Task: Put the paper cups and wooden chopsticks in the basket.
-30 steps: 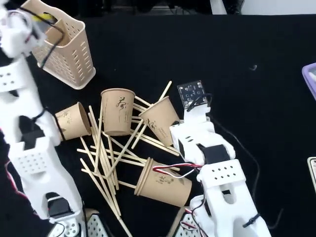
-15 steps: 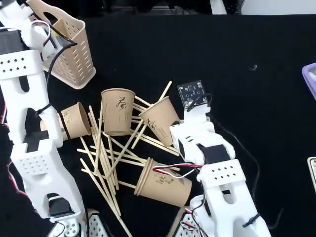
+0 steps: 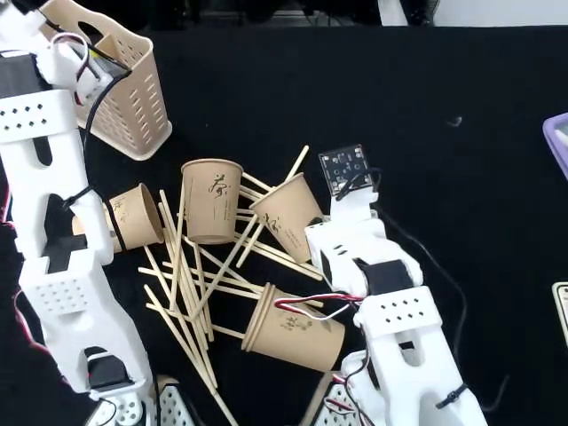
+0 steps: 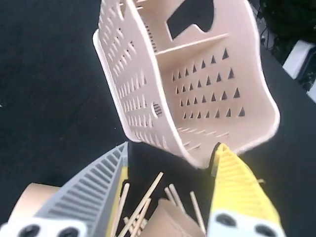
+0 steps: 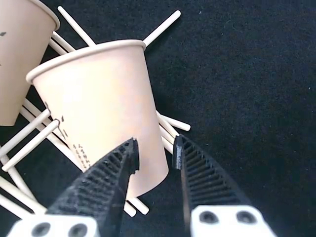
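hand of left arm [image 4: 170, 148] wide open at basket [image 4: 197, 84], hand of right arm [image 5: 155, 143] barely parted beside paper cup [image 5: 98, 98]

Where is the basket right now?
In the high view the basket sits at the far left corner of the table, just ahead of the left claw.

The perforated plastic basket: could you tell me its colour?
Pale beige basket, best in left wrist view.

Black table [image 3: 470, 222], perhaps white wall [image 3: 506, 11] behind
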Controlling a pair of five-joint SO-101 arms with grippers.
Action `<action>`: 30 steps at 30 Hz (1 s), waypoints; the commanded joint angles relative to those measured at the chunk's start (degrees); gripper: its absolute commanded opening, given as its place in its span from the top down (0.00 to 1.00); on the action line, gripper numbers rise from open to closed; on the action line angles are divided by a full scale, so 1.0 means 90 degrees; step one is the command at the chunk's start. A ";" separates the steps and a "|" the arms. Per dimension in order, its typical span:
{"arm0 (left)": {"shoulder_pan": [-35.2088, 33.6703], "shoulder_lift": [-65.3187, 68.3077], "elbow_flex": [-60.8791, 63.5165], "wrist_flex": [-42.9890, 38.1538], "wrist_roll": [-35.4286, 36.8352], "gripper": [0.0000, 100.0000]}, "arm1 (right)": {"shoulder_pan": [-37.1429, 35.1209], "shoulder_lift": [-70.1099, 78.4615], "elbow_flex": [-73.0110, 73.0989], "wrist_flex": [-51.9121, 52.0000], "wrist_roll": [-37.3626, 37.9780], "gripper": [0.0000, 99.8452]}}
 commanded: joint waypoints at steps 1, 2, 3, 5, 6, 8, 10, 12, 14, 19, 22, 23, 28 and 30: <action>-0.0034 0.0215 -0.0112 -0.0215 0.0156 0.73 | -0.0068 -0.0112 0.0044 -0.0068 0.0068 0.88; -0.0024 0.0303 -0.0122 -0.0215 0.0147 0.73 | -0.0078 -0.0112 0.0044 -0.0068 0.0068 0.88; -0.0024 0.0342 -0.0132 -0.0195 0.0147 0.73 | -0.0078 -0.0112 0.0054 -0.0078 0.0068 0.88; 0.0044 0.0332 -0.0210 -0.0117 0.0137 0.76 | -0.0078 -0.0112 0.0054 -0.0098 0.0068 0.88; 0.0093 0.0332 -0.0230 -0.0098 0.0088 0.80 | -0.0078 -0.0112 0.0054 -0.0098 0.0068 0.88; 0.0239 0.0332 -0.0317 -0.0078 -0.0205 0.91 | -0.0078 -0.0112 0.0054 -0.0107 0.0068 0.88; 0.0444 0.0381 -0.0484 -0.0088 -0.0723 0.97 | -0.0078 -0.0112 0.0054 -0.0107 0.0068 0.88; 0.0679 0.0381 -0.0659 -0.0088 -0.1319 0.94 | -0.0078 -0.0112 0.0054 -0.0117 0.0068 0.88; 0.0894 0.0381 -0.0786 -0.0303 -0.2061 0.97 | -0.0068 -0.0112 0.0054 -0.0117 0.0068 0.88; 0.1197 0.0381 -0.0874 -0.0977 -0.3673 0.97 | -0.0068 -0.0112 0.0063 -0.0117 0.0068 0.88; 0.1187 0.0410 -0.0806 -0.1465 -0.4083 0.97 | -0.0068 -0.0112 0.0063 -0.0117 0.0068 0.88; 0.1167 0.0459 -0.0757 -0.1602 -0.4103 0.97 | -0.0068 -0.0112 0.0063 -0.0117 0.0068 0.88; 0.1011 0.0752 -0.0679 -0.1807 -0.4093 0.80 | -0.0059 -0.0112 0.0073 -0.0117 0.0068 0.88; 0.0874 0.0752 -0.0679 -0.1788 -0.4034 0.74 | -0.0059 -0.0112 0.0073 -0.0117 0.0068 0.88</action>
